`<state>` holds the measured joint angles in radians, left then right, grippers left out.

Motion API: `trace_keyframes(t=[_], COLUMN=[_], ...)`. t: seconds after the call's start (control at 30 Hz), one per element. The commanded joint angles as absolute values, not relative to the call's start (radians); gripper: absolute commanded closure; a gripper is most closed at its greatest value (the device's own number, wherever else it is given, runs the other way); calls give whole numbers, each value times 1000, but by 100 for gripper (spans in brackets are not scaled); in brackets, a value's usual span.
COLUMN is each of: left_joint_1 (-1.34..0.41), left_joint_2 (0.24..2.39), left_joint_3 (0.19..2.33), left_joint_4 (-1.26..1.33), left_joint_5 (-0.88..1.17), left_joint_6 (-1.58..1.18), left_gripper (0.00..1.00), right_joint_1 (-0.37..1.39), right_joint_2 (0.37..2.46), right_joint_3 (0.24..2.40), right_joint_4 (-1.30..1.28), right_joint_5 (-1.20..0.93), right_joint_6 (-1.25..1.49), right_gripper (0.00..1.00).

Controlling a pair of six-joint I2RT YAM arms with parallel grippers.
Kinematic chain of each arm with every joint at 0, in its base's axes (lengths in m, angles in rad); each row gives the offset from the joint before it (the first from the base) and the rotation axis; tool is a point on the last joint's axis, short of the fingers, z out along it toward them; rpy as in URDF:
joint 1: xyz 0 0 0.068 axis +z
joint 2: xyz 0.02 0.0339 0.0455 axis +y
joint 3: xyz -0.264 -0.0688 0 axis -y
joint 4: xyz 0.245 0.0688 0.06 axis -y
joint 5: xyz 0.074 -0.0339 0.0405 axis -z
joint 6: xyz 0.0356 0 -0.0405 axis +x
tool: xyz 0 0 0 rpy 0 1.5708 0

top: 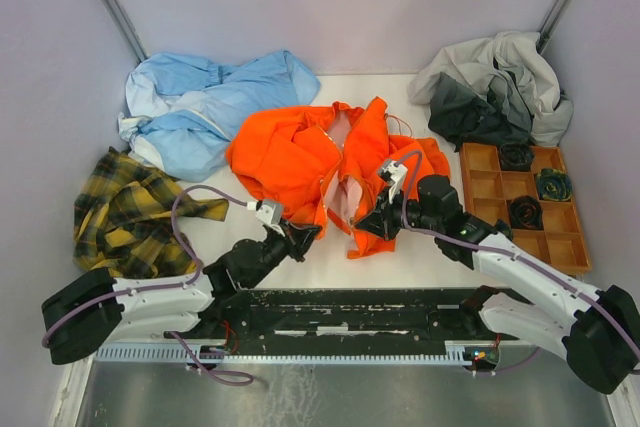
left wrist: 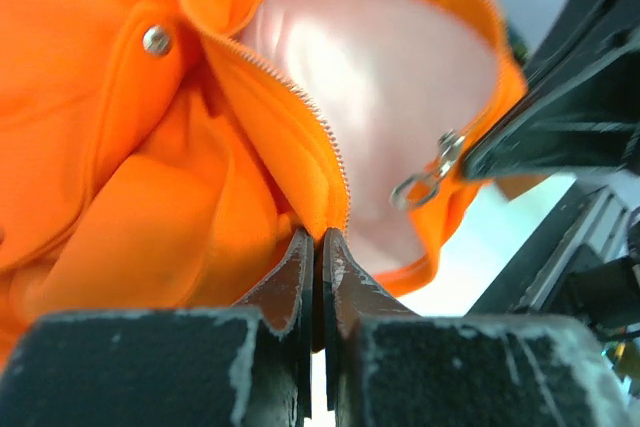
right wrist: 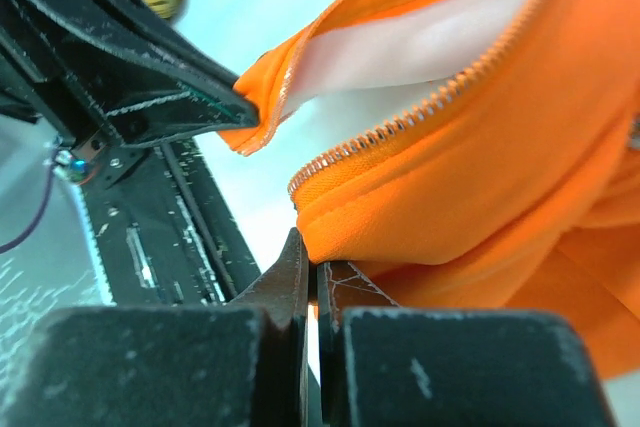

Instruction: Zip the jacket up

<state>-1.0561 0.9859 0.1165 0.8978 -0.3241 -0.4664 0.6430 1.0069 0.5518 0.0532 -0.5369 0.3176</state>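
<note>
The orange jacket lies crumpled in the middle of the table, front upward. Its zipper teeth are parted, so the pale pink lining shows between the two front edges. The step in hand looks like the start of the zip: bringing the two bottom ends together. Next, the free end must likely be fed into the slider, whose pull tab hangs just beside the right gripper's finger, before anything can be drawn upward.

The left gripper has its fingers pressed together, pinching the hem at the foot of one row of teeth. The right gripper is likewise clamped on the opposite panel's bottom corner.

Around the jacket lie a light blue garment, a yellow plaid shirt, a grey and dark clothing heap and a wooden compartment tray.
</note>
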Motion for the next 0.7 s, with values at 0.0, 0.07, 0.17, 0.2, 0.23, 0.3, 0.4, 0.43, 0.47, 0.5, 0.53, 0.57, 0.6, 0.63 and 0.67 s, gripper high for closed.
trace_keyframes(t=[0.0,0.07,0.17,0.2,0.23,0.3,0.4,0.43,0.47,0.5,0.53,0.57,0.6,0.63,0.67], left_joint_1=[-1058,-1058,-1064,-1068,-1071,-1077,-1085,-1090,-1093,-1095,-1098,-1099,-1101,-1101,-1102], left_joint_2=[929,940,984,997,1015,1073,1171,1205,1237,1269,1295,1318,1338,1355,1371], left_joint_3=[172,200,251,266,280,317,401,429,457,485,511,537,562,590,616], left_joint_4=[467,346,188,155,127,66,-58,-93,-126,-158,-190,-223,-255,-284,-312], left_joint_5=[-367,-354,-318,-313,-307,-291,-269,-263,-259,-255,-252,-252,-249,-246,-238], left_joint_6=[-657,-725,-779,-792,-802,-810,-808,-805,-803,-802,-800,-798,-796,-791,-785], left_gripper=[95,94,92,91,90,88,85,83,82,81,80,79,76,74,72], right_joint_1=[641,639,639,639,641,639,639,641,640,640,641,641,639,641,641], right_joint_2=[970,969,978,982,983,987,984,984,984,982,981,982,981,980,979], right_joint_3=[559,554,554,554,554,555,553,553,552,552,552,552,552,550,550], right_joint_4=[-15,-16,-13,-13,-10,-9,-11,-12,-12,-14,-14,-14,-13,-14,-14], right_joint_5=[-358,-338,-326,-325,-325,-324,-319,-316,-314,-313,-313,-313,-313,-313,-313], right_joint_6=[269,268,267,267,267,265,263,262,261,261,261,261,261,261,260], right_gripper=[99,99,98,98,98,98,98,98,98,98,98,98,98,98,98])
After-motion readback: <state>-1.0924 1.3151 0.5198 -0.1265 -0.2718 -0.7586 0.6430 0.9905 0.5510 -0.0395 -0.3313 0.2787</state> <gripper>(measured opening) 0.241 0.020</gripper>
